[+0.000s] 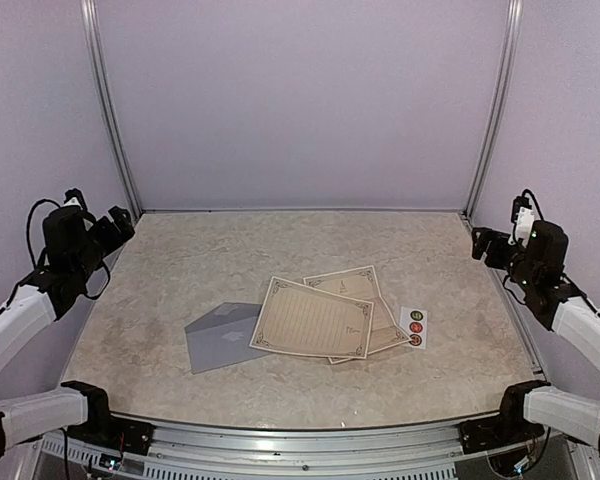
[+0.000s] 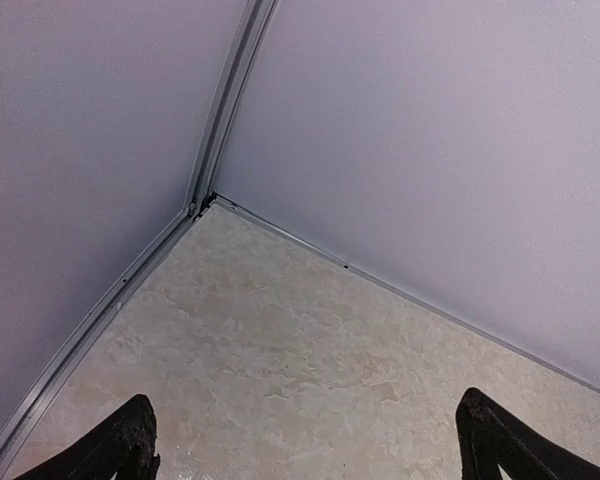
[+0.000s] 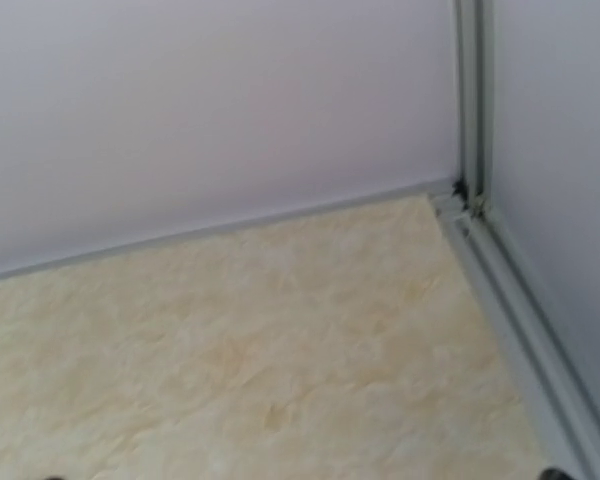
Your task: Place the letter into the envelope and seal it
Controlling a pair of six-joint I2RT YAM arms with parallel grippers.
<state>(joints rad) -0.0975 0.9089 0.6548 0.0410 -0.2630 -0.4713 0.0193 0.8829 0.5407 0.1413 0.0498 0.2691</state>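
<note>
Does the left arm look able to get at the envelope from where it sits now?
Probably yes. The envelope lies flat on the table, its right edge tucked under the top letter sheet. Nothing stands between it and the open left hand, raised at the table's left edge.

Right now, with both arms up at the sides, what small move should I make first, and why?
Probably swing the right gripper in over the top letter sheet. Both it and the left gripper are open and empty, and that sheet overlaps the envelope, so it likely has to come off first.
</note>
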